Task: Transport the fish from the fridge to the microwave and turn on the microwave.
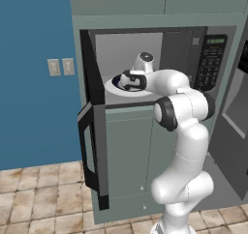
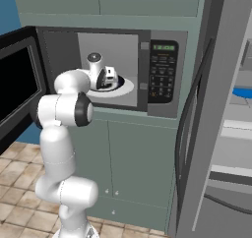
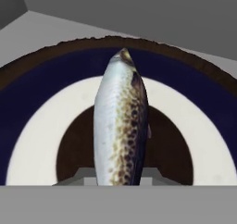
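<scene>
One tool (image 1: 127,80) reached inside open microwave (image 1: 213,59), pinched shut on fish (image 3: 121,126), held lengthwise just above plate (image 3: 41,140) on microwave floor.

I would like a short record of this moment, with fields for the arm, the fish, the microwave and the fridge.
arm: white arm reaching into the grey microwave
gripper: gripper shut on the silver, brown-speckled fish, above the plate
plate: round plate with dark blue, white and brown rings, inside the microwave
microwave door: dark-windowed door swung open
fridge: light-grey fridge, door open
step not yet done: fish release, door closing, start
</scene>
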You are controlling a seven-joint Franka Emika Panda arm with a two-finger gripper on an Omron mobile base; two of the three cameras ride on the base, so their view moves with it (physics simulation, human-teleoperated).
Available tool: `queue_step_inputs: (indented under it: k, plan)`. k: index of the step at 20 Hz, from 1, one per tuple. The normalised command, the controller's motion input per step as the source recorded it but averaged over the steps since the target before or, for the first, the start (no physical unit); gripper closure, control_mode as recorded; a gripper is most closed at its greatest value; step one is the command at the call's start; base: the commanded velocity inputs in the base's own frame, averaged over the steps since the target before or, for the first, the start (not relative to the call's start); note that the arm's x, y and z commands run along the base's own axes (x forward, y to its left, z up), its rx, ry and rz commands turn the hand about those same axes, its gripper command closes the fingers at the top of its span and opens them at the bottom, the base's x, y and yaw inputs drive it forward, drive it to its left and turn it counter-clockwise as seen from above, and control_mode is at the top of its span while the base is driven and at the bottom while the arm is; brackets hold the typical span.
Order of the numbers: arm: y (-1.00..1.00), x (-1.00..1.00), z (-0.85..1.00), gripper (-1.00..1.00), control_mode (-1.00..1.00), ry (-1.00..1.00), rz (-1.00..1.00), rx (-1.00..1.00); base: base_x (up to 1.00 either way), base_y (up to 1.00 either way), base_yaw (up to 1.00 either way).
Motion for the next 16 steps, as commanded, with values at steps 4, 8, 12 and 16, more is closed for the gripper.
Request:
queue_step_inputs:
  k: [4, 8, 12, 16]
  plan:
    - [-0.03, 0.00, -0.01, -1.00, -1.00, 0.00, 0.02, 0.00, 0.00, 0.00, 0.00]
    - [-0.02, 0.00, -0.02, -1.00, -1.00, 0.00, 0.02, -0.01, 0.00, 0.00, 0.00]
    - [-0.09, -0.02, 0.00, -1.00, -1.00, 0.00, 0.02, 0.00, 0.00, 0.00, 0.00]
    - [-0.09, -0.03, 0.02, -1.00, -1.00, 0.00, 0.01, 0.00, 0.00, 0.00, 0.00]
